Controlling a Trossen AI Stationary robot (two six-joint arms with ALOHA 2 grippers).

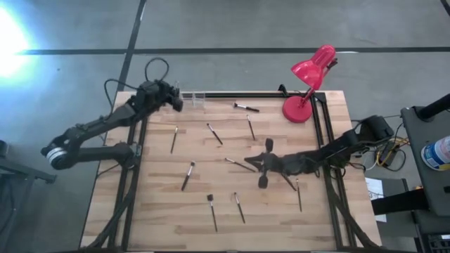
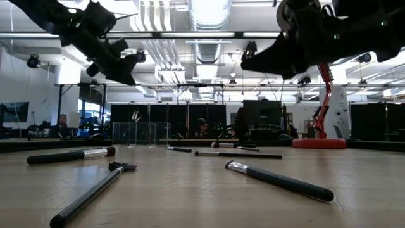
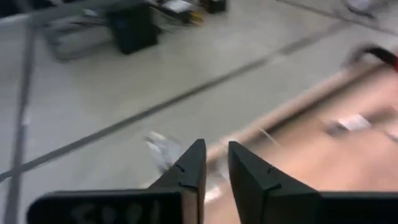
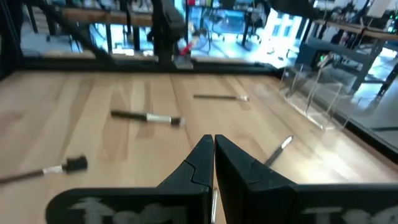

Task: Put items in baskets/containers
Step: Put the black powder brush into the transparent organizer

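The left gripper [image 1: 177, 100] is held beside the clear plastic compartments [image 1: 196, 98] at the table's far edge, jaws slightly parted on nothing visible. The right gripper [image 1: 259, 162] — clenched, empty — hovers mid-table among scattered thin dark makeup brushes [image 1: 188, 176]. One brush should be gripped mid-handle — then dropped upright into a compartment.

No readable text, labels, brands, numbers or signs showed in any view. The pale marks on the left wrist [image 3: 118, 211] and right wrist [image 4: 149, 208] housings were too blurred to read. The screens in the room behind the table in the low view were too small to tell.
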